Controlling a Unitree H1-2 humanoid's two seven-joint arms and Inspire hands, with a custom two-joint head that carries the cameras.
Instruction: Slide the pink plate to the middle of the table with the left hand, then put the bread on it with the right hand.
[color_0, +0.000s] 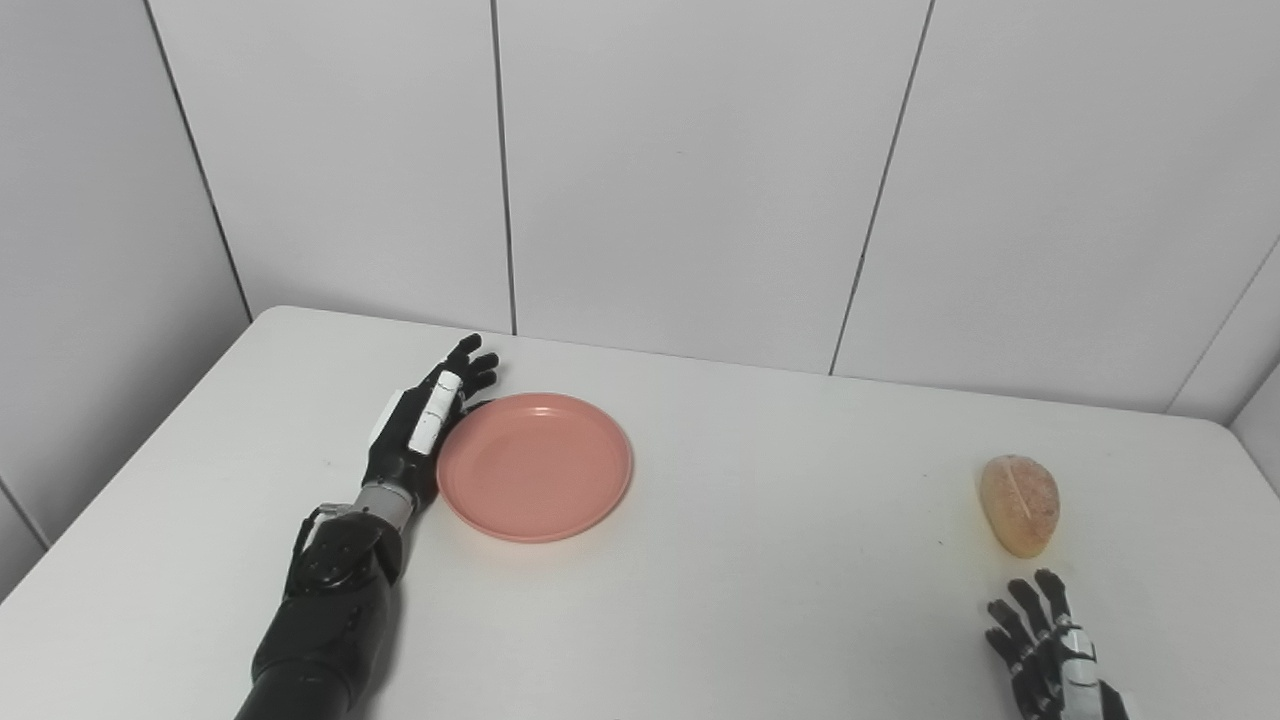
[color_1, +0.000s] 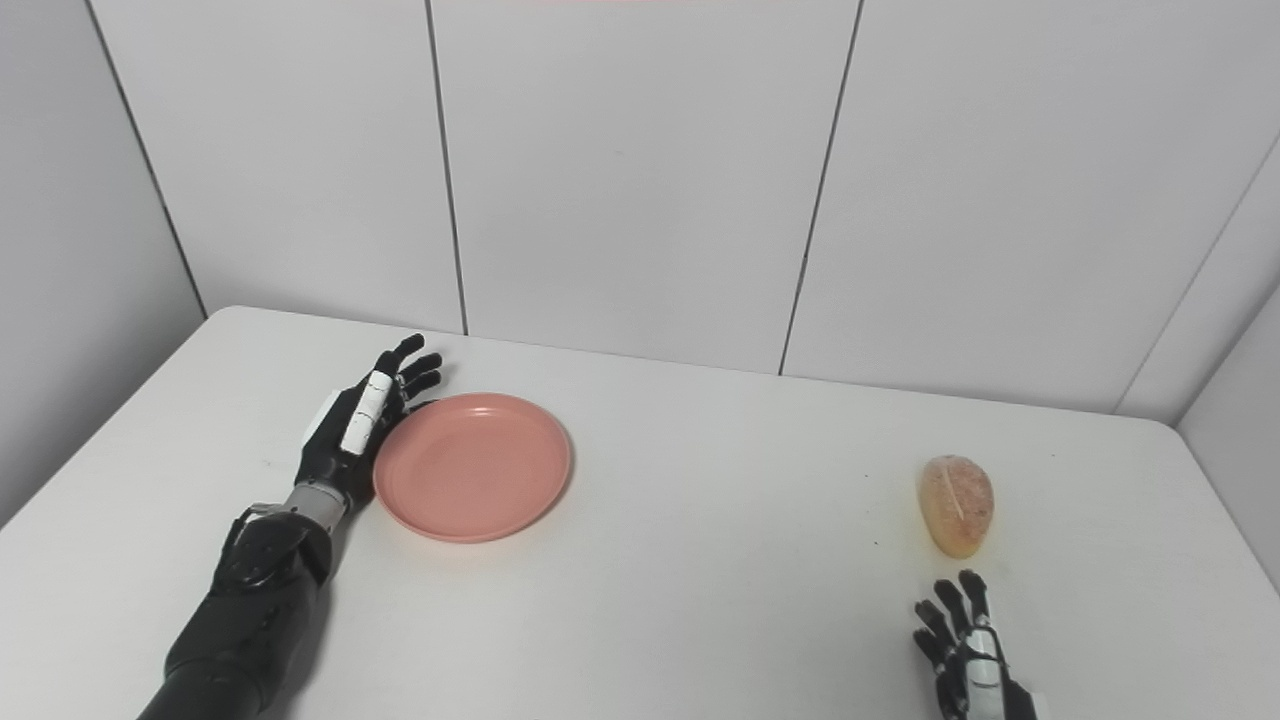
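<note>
I have the left hand (color_0: 425, 425) flat against the pink plate (color_0: 535, 466), fingers apart, the rim just inside my fingertips: the slide is in hand. Next I push sideways toward the table (color_0: 780, 560) middle. My right hand (color_0: 1050, 650) waits, fingers spread, the bread roll (color_0: 1019, 504) just beyond them.

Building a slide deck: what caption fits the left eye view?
Open left hand beside the pink plate; open right hand waits near the bread.
</note>
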